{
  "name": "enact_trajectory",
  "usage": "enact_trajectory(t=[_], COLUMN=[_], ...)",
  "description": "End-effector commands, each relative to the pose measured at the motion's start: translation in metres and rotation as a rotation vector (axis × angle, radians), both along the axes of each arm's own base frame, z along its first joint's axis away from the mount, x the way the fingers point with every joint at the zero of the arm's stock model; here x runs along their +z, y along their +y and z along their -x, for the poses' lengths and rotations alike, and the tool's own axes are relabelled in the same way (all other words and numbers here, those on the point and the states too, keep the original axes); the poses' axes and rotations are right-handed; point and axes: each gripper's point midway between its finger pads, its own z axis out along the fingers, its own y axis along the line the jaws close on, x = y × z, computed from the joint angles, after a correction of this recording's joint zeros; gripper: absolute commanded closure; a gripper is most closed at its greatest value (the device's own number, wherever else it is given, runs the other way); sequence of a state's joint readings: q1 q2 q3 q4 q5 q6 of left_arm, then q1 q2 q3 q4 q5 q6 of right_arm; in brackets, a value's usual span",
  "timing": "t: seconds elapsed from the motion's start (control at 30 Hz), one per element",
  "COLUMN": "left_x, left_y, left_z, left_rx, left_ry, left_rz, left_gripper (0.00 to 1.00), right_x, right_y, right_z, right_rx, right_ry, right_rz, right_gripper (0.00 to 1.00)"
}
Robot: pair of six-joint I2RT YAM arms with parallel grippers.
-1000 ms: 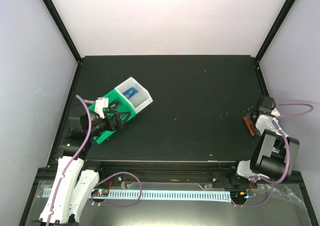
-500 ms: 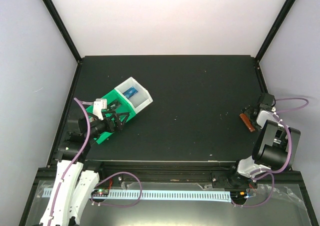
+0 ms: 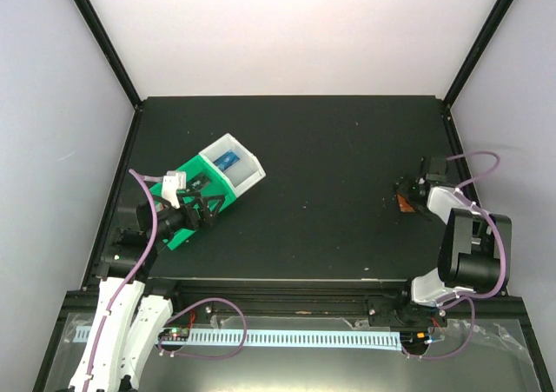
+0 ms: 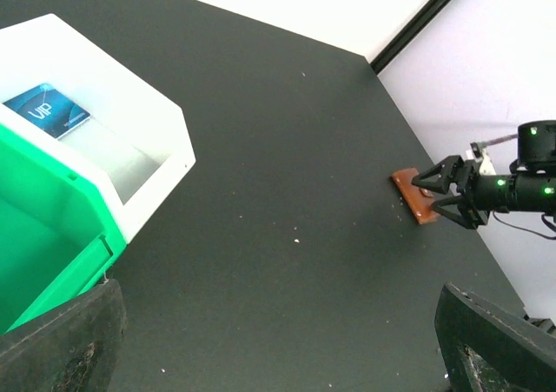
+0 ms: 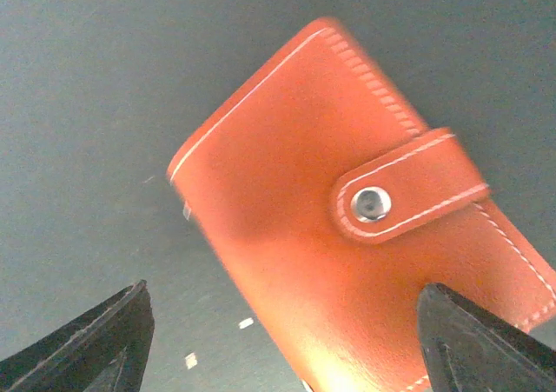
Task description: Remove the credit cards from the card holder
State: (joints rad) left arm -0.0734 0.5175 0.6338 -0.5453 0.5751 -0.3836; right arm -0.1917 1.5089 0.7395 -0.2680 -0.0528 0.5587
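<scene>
Right side of table, near its edge: card holder lies flat on the black table, well apart from the bin.
Holder condition: orange-brown leather look with pale stitching, folded shut. Strap runs across the face and is fastened by a round metal snap.
Holder in wrist view: fills most of the right wrist picture, set at a slant, one rounded corner pointing up-left.
Right gripper: low over the holder, fingers set wide apart and straddling it. One finger sits clear of the leather. The other overlaps the holder's edge in view; contact cannot be told. No grip seen.
Left gripper: far left of the table, above the green end of the bin, jaws spread fully, holding nothing.
Bin: green-and-white plastic tray, lying at an angle on the left half of the table.
Blue card: flat on the floor of the bin's white compartment, white "VIP" lettering facing up.
Cables: purple cable loops along the left arm; another curls off the right wrist.
</scene>
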Motion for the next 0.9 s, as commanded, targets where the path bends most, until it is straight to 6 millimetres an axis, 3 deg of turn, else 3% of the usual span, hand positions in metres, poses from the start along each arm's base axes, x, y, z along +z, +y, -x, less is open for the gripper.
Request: enact_trajectory(t=[0.0, 0.17, 0.27, 0.43, 0.57, 0.7, 0.87], left_x=[0.014, 0.013, 0.012, 0.013, 0.013, 0.013, 0.014], left_y=[0.0, 0.0, -0.001, -0.001, -0.001, -0.001, 0.0], left_z=[0.0, 0.0, 0.001, 0.001, 0.002, 0.002, 0.002], left_rx=[-0.004, -0.005, -0.011, -0.015, -0.015, -0.012, -0.01], left_ry=[-0.041, -0.037, -0.032, -0.031, -0.033, -0.037, -0.04], left_rz=[-0.014, -0.016, -0.015, -0.014, -0.014, -0.014, -0.015], left_gripper=[0.01, 0.01, 0.01, 0.01, 0.01, 0.01, 0.01], right_x=[-0.017, -0.015, -0.005, 0.029, 0.044, 0.039, 0.021], right_y=[0.059, 0.097, 0.098, 0.057, 0.022, 0.0, 0.009], right_z=[0.017, 0.02, 0.017, 0.008, 0.0, -0.009, -0.023], right_rx=[0.129, 0.223, 0.265, 0.231, 0.148, 0.098, 0.135], right_ry=[0.098, 0.115, 0.105, 0.074, 0.046, 0.037, 0.046], right_rz=[-0.121, -0.115, -0.082, 0.122, 0.142, 0.109, 0.02], right_gripper=[0.17, 0.17, 0.17, 0.17, 0.22, 0.29, 0.36])
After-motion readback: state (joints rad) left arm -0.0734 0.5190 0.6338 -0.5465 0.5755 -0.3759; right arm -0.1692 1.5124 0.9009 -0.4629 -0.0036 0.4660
